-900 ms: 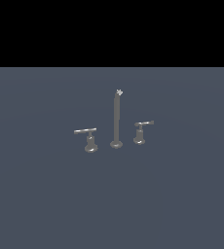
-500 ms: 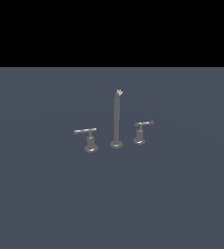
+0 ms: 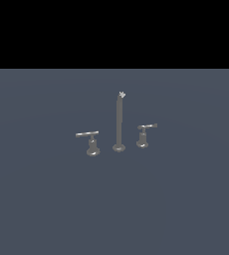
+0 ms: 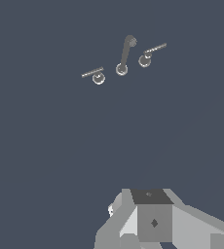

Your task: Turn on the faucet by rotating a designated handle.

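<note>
— Has anything changed in the last second?

— No. In the exterior view the faucet (image 3: 119, 124) stands just as it did a moment ago, and your handle (image 3: 89, 141), the long-barred one on that view's left, hasn't turned.

— And the gripper (image 4: 153, 219)?

— Only its body shows in the wrist view, with the fingertips hidden, so you cannot tell whether it's spread or pressed together. It sits well apart from the faucet.

— Meaning?

— I'd judge you're at the very start: the whole approach to the handle remains.
</note>
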Robot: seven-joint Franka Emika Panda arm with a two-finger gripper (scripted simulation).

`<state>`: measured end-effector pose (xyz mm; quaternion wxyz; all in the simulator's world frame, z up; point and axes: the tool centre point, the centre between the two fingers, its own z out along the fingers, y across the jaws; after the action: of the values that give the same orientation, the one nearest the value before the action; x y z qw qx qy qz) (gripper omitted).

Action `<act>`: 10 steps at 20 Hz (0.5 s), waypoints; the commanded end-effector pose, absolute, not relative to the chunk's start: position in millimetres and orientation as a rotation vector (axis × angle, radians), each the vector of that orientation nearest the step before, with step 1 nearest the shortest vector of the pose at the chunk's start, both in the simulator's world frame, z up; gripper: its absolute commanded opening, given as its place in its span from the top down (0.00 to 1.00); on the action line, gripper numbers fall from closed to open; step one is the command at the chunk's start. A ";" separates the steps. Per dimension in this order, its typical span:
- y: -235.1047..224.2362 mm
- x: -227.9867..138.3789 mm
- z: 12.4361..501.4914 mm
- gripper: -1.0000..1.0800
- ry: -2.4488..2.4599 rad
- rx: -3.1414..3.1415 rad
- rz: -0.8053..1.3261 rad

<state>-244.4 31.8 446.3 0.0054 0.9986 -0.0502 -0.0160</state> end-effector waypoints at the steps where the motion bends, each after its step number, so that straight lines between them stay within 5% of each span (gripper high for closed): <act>1: 40.0 -239.1 432.8 1.00 -0.228 3.123 -0.049; 10: 72.8 -210.7 375.0 1.00 -0.532 3.089 -0.043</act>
<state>-215.8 67.4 385.1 0.0041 0.9882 -0.1526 -0.0142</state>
